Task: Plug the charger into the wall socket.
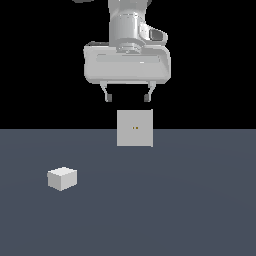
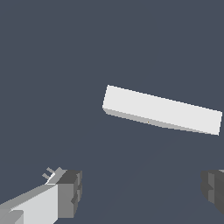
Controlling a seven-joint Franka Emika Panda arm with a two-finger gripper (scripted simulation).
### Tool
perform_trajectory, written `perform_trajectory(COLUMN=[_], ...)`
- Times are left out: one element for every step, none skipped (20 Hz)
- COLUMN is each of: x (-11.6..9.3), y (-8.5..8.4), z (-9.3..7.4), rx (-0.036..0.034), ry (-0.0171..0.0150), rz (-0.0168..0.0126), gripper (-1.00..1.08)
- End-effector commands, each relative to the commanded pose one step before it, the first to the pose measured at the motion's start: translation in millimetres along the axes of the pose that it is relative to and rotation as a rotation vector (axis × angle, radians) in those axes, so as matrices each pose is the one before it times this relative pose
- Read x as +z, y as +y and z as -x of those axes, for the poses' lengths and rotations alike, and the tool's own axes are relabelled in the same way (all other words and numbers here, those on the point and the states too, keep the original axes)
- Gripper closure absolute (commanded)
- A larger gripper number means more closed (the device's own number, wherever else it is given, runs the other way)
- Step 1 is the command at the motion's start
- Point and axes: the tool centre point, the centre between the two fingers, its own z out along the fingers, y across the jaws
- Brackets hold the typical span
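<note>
Nearest the exterior view, the charger (image 1: 62,178) sits untouched on the table (image 1: 190,210), well apart from the wall socket (image 1: 135,128) standing upright farther back. Above the socket hangs the end effector (image 1: 128,96), open and empty. By my judgement, grasping and plugging both remain.

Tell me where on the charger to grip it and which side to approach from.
Probably from straight above, closing the gripper on two opposite vertical side faces of the charger. It is a small, roughly cubic block resting flat on the floor, with flat, parallel sides. The open jaws look wider than the block. Its prongs are visible in the wrist view.
</note>
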Motion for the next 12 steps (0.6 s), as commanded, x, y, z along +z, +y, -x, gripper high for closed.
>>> perform_trajectory(x=[4.49,2.1,2.26,2.41,2.56,2.7,2.84,2.98,3.1,3.1,3.07,3.05], y=[-6.2,-2.91,-3.12,-3.33,-3.55,-3.75,-3.94,-4.13,-4.3,-4.31,-4.27,-4.24], z=[1.45,0.64,0.69,0.74,0.79,0.84,0.89,0.93,0.98,0.98,0.97,0.97], rx=[-0.03902,-0.01877,-0.02016,-0.02152,-0.02287,-0.02417,-0.02544,-0.02668,-0.02776,-0.02779,-0.02755,-0.02732], ry=[0.00714,0.00361,0.00388,0.00414,0.0044,0.00465,0.00489,0.00513,0.00533,0.00533,0.00528,0.00524], rz=[-0.00668,-0.00322,-0.00346,-0.00369,-0.00393,-0.00415,-0.00437,-0.00459,-0.00478,-0.00479,-0.00476,-0.00473], gripper=[-0.92,-0.92,-0.92,-0.92,-0.92,-0.92,-0.92,-0.92,-0.92,-0.92,-0.92,-0.92])
